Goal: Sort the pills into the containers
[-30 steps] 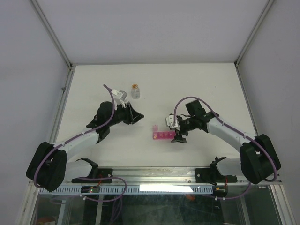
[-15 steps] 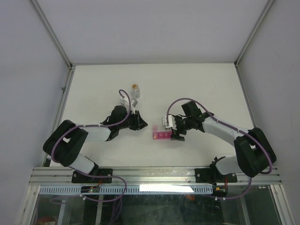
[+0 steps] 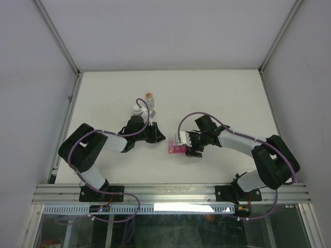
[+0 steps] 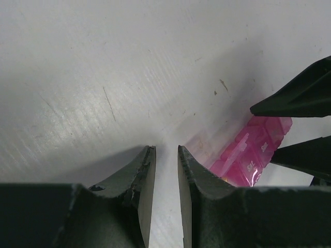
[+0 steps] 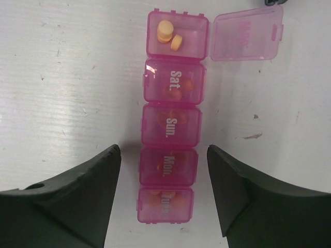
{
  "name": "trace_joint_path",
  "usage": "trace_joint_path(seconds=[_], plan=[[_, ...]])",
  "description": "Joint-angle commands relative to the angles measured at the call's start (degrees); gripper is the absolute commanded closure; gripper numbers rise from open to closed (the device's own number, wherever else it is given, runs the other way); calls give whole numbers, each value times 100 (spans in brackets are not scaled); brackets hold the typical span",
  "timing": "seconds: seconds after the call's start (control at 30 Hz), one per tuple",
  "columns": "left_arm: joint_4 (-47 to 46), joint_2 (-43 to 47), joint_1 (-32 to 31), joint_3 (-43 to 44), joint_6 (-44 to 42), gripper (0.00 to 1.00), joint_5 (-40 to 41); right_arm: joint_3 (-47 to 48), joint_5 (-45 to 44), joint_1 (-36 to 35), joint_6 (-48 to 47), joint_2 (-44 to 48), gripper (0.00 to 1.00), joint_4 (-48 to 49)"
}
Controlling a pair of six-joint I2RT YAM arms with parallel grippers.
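Observation:
The containers are one translucent pink pill-organiser strip [image 3: 177,150] lying on the white table. In the right wrist view the strip [image 5: 170,124] runs away from me, with its far compartment's lid [image 5: 248,33] flipped open to the right and orange pills [image 5: 168,33] inside. The other compartments are closed and show orange through the plastic. My right gripper [image 5: 163,150] stands open, one finger on each side of the strip's near end, touching nothing. My left gripper [image 4: 166,155] hovers low over bare table just left of the strip [image 4: 253,152]. Its jaws are a narrow gap apart with nothing between them.
A small clear bottle with orange-brown contents [image 3: 149,99] and a white-capped bottle [image 3: 137,109] stand behind the left gripper [image 3: 158,138]. The right gripper [image 3: 192,147] shows as dark fingers [image 4: 300,95] in the left wrist view. Metal frame rails edge the table.
My left arm has swung right toward the strip and its jaws have narrowed. My right gripper has come down over the strip's near end, its jaws closing partway.

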State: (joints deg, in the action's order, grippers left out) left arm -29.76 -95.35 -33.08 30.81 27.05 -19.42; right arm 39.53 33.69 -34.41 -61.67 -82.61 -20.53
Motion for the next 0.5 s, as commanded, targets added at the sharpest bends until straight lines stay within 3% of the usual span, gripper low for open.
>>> trace_joint_path(seconds=[0.0, 0.47], plan=[[-508, -142, -88, 247, 94, 75, -271, 43, -107, -81, 56, -42, 31, 248], [-806, -300, -226, 307, 220, 75, -503, 149, -331, -204, 128, -260, 45, 226]])
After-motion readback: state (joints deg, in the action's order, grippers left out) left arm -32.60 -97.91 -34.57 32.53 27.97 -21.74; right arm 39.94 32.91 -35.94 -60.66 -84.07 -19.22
